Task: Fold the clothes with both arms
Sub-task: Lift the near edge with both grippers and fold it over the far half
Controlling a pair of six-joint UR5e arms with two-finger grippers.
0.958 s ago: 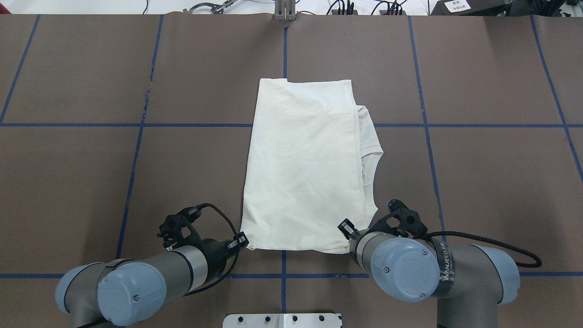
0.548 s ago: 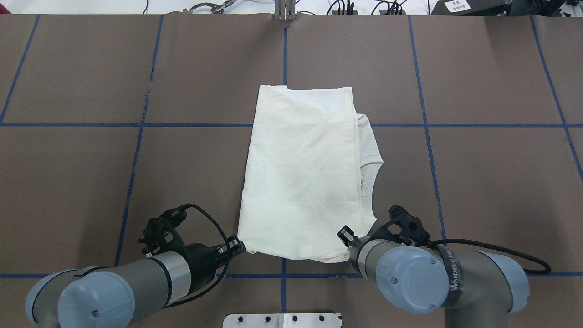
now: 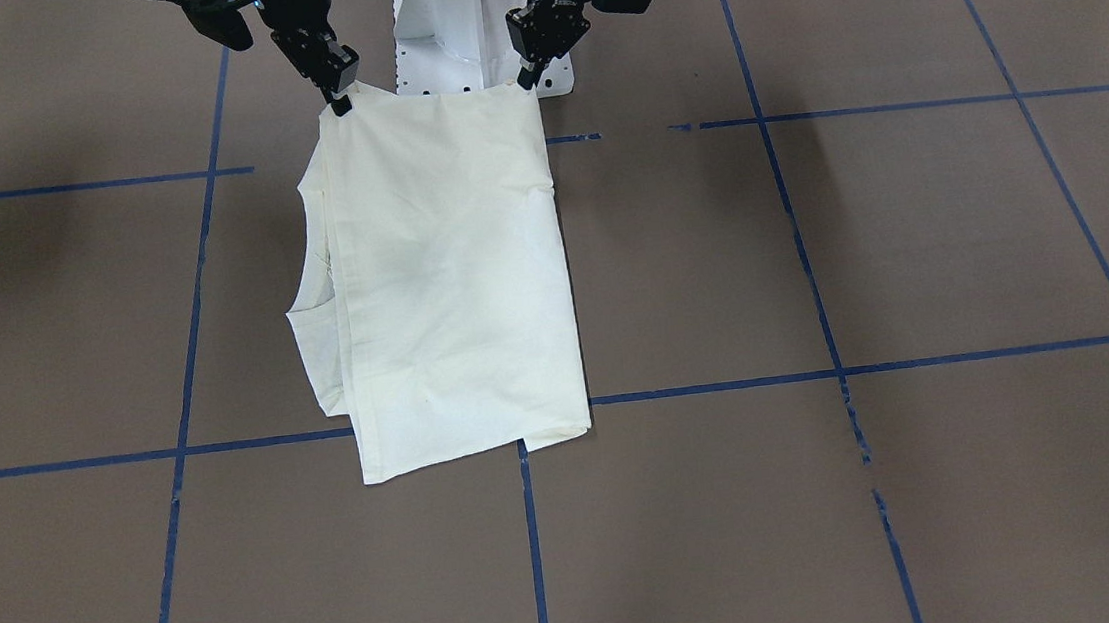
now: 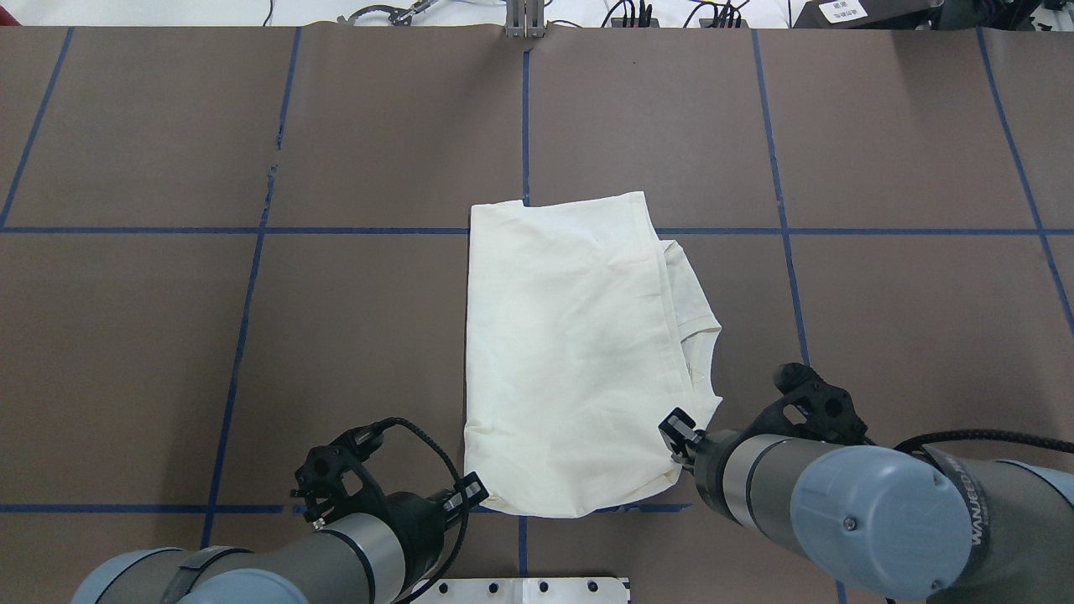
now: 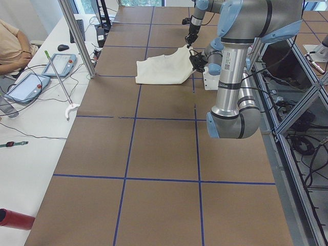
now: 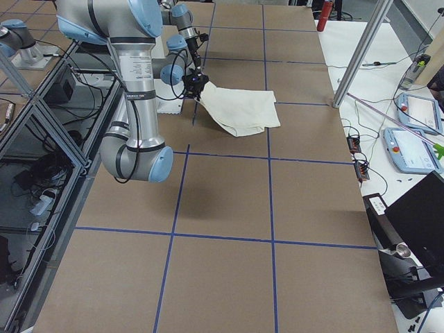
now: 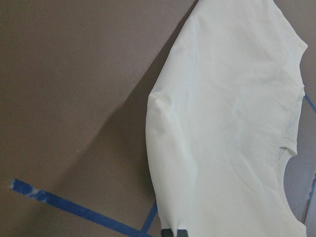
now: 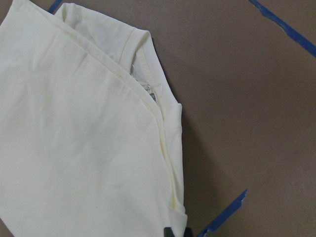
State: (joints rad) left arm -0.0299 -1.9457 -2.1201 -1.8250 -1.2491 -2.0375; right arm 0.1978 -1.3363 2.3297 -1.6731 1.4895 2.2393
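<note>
The cream T-shirt (image 4: 570, 352) lies folded lengthwise, plain side up; its print is hidden. My left gripper (image 4: 474, 488) is shut on its near left corner. My right gripper (image 4: 678, 432) is shut on its near right corner, beside the neck opening. Both hold the near edge above the table while the far edge rests on it. In the front-facing view the shirt (image 3: 451, 280) hangs from the left gripper (image 3: 526, 78) and the right gripper (image 3: 338, 99). The wrist views show the cloth (image 7: 222, 123) (image 8: 89, 138) running away from the pinched corners.
The white pedestal base (image 4: 520, 590) sits just behind the held edge, also in the front-facing view (image 3: 479, 17). Blue tape lines (image 4: 252, 230) grid the brown table. A bench with tablets (image 5: 25, 84) and a metal post (image 5: 77, 38) borders the far side.
Both grippers have pulled the shirt's near edge toward the robot's base and raised it. The far edge slid toward me along the table. The right arm shifted to the right.
</note>
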